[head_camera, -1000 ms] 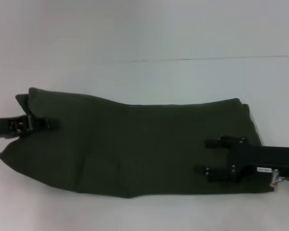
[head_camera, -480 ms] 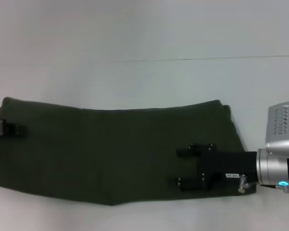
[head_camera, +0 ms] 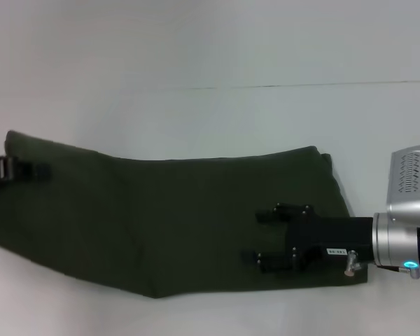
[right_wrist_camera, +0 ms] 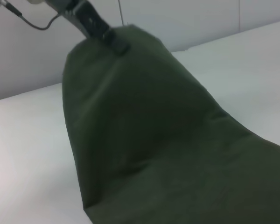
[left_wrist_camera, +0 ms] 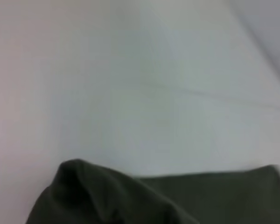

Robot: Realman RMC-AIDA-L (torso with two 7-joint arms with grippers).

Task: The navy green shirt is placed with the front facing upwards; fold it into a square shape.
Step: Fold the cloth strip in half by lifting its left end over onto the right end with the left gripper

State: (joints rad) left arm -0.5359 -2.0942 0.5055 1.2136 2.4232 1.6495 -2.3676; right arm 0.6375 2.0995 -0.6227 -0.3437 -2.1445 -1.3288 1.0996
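Observation:
The navy green shirt (head_camera: pixel 168 224) lies as a long folded band across the white table, plain green side up with no print showing. My left gripper (head_camera: pixel 36 170) is at the far left, shut on the shirt's left end and holding it slightly raised. In the right wrist view the left gripper (right_wrist_camera: pixel 113 41) pinches the top of the lifted fabric (right_wrist_camera: pixel 154 140). My right gripper (head_camera: pixel 260 236) is over the shirt's right part, open with its two fingers spread wide. The left wrist view shows only a bunched edge of the shirt (left_wrist_camera: pixel 130 200).
The white table (head_camera: pixel 210 49) runs beyond the shirt on every side. A thin seam line (head_camera: pixel 266 87) crosses it at the back. No other objects are in view.
The left gripper has pulled the shirt's left end leftward, stretching the band, then lifted it a little. The right gripper has moved left over the shirt, still open.

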